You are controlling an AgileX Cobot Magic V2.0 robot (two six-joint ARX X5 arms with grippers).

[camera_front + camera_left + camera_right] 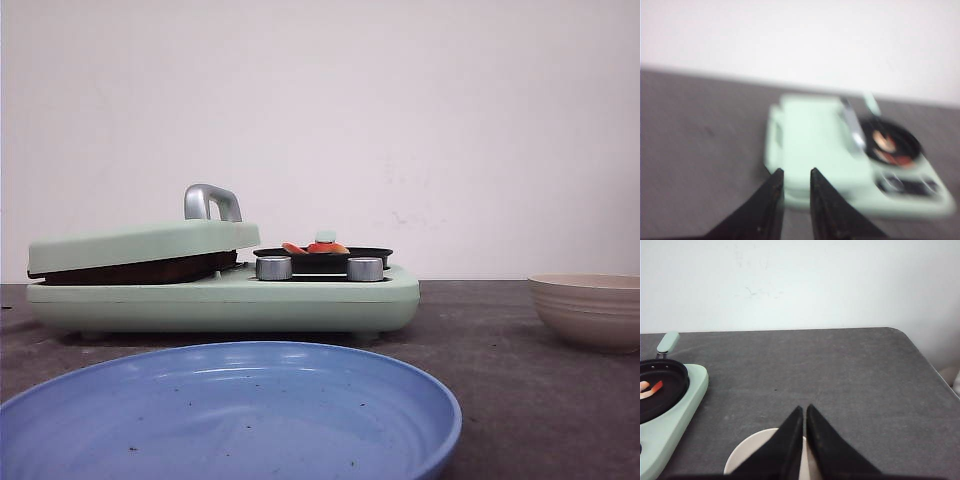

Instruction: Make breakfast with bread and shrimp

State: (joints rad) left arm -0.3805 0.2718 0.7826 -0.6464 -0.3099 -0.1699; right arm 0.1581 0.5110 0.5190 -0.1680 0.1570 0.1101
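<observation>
- The cooker (222, 290) is the biggest thing. In the front view it sits past the blue plate (230, 420), at about 11 o'clock from it. It looks heavy and hard, so you would not move it.
- Its lid (140, 245) is down, tipped a bit. The silver handle (211, 202) on top is your best place to grab.
- You cannot see the bread. It may be under the lid, but the dark gap does not show it.
- The bowl (590, 308) sits at 3 o'clock, cut off at the edge.
- The shrimp (314, 247) lie in the black pan (322, 259). They look small, light and slippery, so pinch one gently at its fat middle.
- The left gripper (796, 177) is a little apart and holds nothing. That view is blurry.
- The right gripper (804, 412) is nearly together, empty, above the bowl.
</observation>
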